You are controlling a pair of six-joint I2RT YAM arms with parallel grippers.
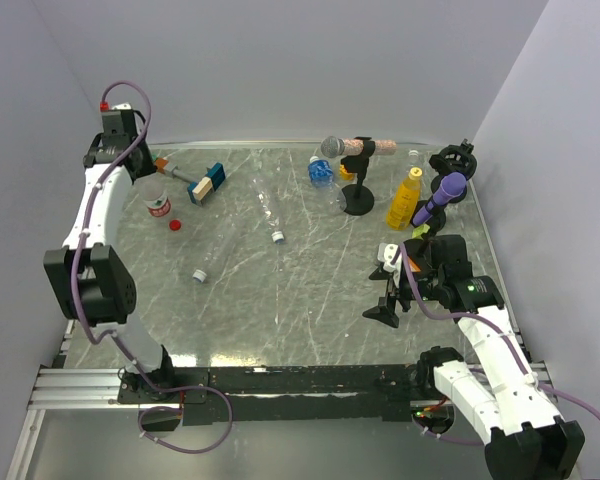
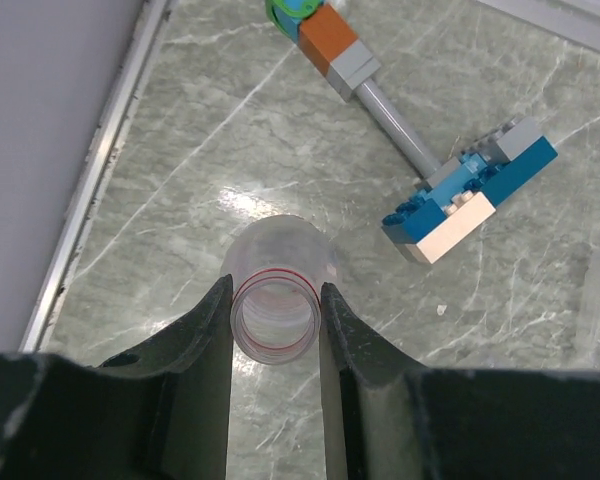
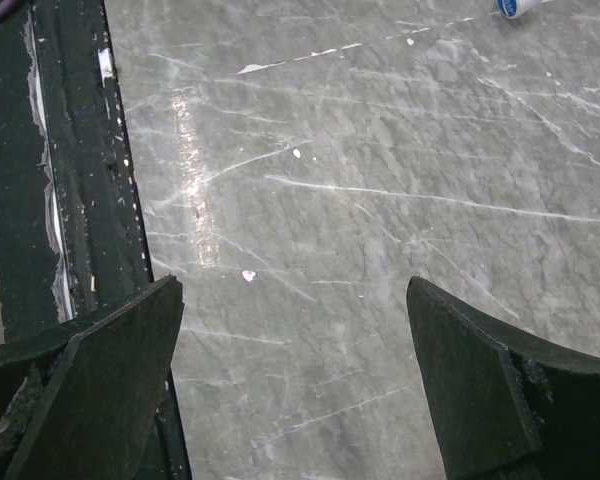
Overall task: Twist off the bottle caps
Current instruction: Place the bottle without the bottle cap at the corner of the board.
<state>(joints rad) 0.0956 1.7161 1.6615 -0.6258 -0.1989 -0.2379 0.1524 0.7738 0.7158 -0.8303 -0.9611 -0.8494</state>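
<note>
Left gripper (image 2: 275, 340) is hanging over the red-label bottle (image 2: 280, 245) at the far-left of the desk (image 1: 310, 290). Its jaws are looking pinched onto the open neck from both sides. The rim is bare and a red cap (image 1: 175, 224) is lying just beside the bottle, so I'm guessing that one's done. Right gripper (image 3: 295, 290) is hovering low on the right with its jaws spread wide and nothing between them.

On handling: these bottles are looking like thin, empty plastic, so I'm expecting them to be light, squashy in the middle and happy to skid on the polished desk. The neck is probably the stiff bit to hold, and the ribbed caps should be giving decent bite.

The clear bottle (image 1: 218, 250) lying mid-desk is showing a white cap (image 1: 197, 275) with open space around it (easiest pick, I reckon). The yellow bottle (image 1: 404, 200) is standing between the grey microphone (image 1: 332, 147) stand and the purple microphone (image 1: 450, 187), so it's getting crowded there. The blue-and-tan block on a stick (image 2: 470, 200) is lying near the left jaws, apart from the bottle.
</note>
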